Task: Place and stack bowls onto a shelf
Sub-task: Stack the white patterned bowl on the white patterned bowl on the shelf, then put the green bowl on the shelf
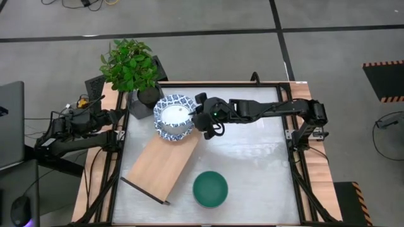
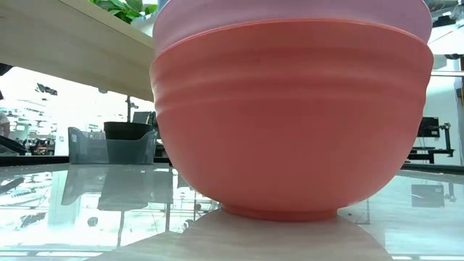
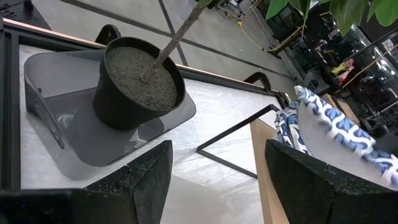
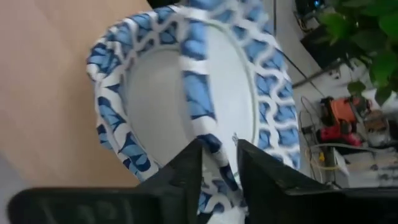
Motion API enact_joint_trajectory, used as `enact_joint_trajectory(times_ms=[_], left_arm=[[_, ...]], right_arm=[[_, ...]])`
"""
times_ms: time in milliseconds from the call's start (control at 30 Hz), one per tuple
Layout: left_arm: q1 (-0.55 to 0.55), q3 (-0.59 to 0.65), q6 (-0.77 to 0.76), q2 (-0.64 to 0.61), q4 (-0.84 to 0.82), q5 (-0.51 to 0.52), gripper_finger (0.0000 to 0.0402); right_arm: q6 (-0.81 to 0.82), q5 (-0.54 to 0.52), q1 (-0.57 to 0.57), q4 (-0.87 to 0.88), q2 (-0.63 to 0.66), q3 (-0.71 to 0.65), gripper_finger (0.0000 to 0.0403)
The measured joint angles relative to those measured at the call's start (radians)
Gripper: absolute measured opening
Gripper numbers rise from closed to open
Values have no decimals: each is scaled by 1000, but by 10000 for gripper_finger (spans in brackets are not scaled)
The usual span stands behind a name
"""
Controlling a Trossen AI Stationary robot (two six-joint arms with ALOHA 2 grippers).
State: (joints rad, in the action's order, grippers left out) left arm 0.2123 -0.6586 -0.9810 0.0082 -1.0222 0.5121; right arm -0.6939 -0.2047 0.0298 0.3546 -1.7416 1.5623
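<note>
The long light-wood shelf board with black metal end frames is laid diagonally on the white table, long axis running from 7 to 1 o'clock. Two blue-and-white patterned bowls are stacked, rims up, on its 1 o'clock end, near the table's far edge. One plain green bowl is set at 6 o'clock, clear of the board, with bare table seen toward 3 o'clock. One pink-over-red bowl stack is seen in the low view. One black plant pot is placed at 11 o'clock. The right gripper is straddling the top patterned bowl's rim, fingers narrow; grip cannot be told. The left gripper is part open, parked at 9 o'clock.
</note>
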Motion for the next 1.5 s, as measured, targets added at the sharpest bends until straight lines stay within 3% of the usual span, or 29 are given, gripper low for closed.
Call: enact_joint_trajectory(times_ms=[367, 767, 933, 1167, 1267, 1500], left_arm=[[0, 0, 1, 0, 0, 0, 242], [0, 0, -1, 0, 0, 0, 242], [0, 0, -25, 0, 0, -3, 242], [0, 0, -26, 0, 0, -3, 242], [0, 0, -30, 0, 0, -2, 242], [0, 0, -34, 0, -1, -54, 242]], right_arm=[[15, -2, -12, -1, 5, 0, 238], [167, -3, -39, 82, 41, 3, 245], [309, 2, -57, 242, 77, 0, 245], [704, 232, -101, 539, 114, 1, 245], [857, 278, -128, 654, 113, -1, 245], [1047, 283, -234, 681, 101, -76, 245]])
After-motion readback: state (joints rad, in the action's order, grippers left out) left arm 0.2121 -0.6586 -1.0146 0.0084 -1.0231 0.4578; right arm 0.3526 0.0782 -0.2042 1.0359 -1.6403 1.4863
